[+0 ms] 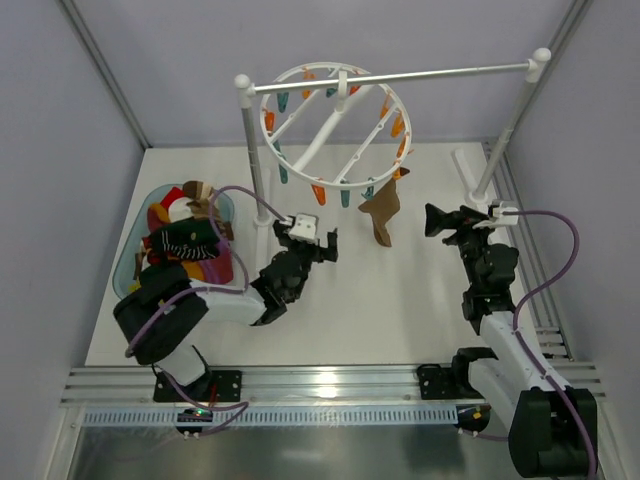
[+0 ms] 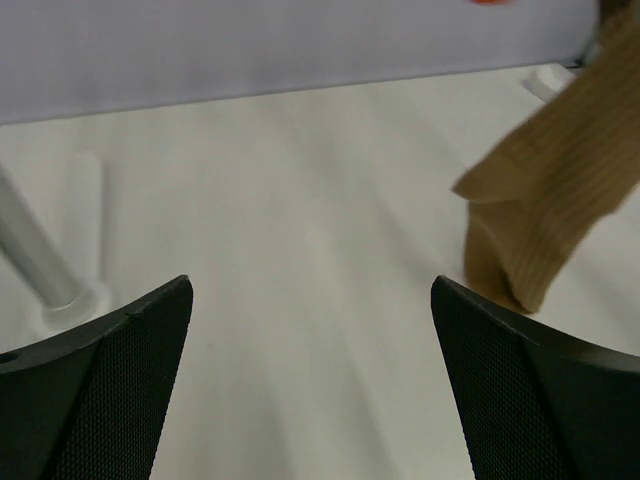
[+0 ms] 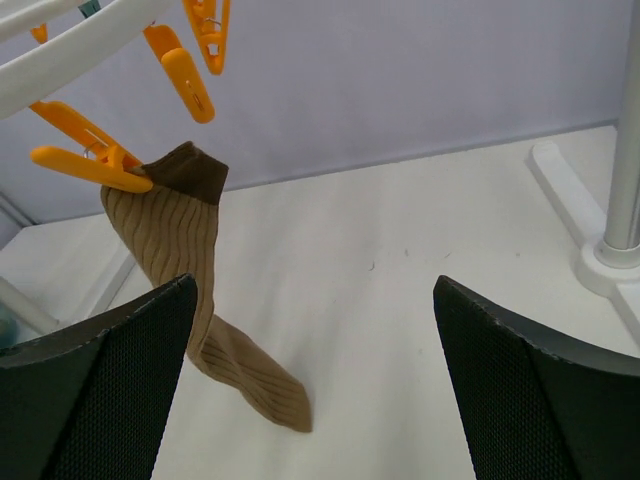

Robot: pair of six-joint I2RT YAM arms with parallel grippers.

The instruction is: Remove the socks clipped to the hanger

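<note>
Hanging from an orange clip point(image 3: 85, 165) on the lower right rim of the hanger point(image 1: 322, 140), a brown sock point(image 1: 380, 213) is dangling cuff-up, its ribbed foot trailing down toward the table point(image 1: 380, 310). Whether the toe is touching the surface cannot be told. The hanger itself is hanging from the bar of the rack point(image 1: 400, 78) at the far side of the table.

From above, the sock is sitting between the two arms. The left gripper point(image 1: 307, 238) is hovering just to its left and slightly nearer the bases, jaws spread wide and gripping nothing. In the left wrist view the sock is showing up and to the right of the gap, not inside it. The right gripper point(image 1: 432, 222) is waiting a little farther off on the sock's other side, pointing toward it, also spread wide and empty. In the right wrist view the sock is hanging at the left, its lower part passing beside one finger.

Other socks point(image 1: 185, 240) are lying heaped in a teal tray point(image 1: 128, 262) at the table's left edge, well apart from the hanger.
</note>
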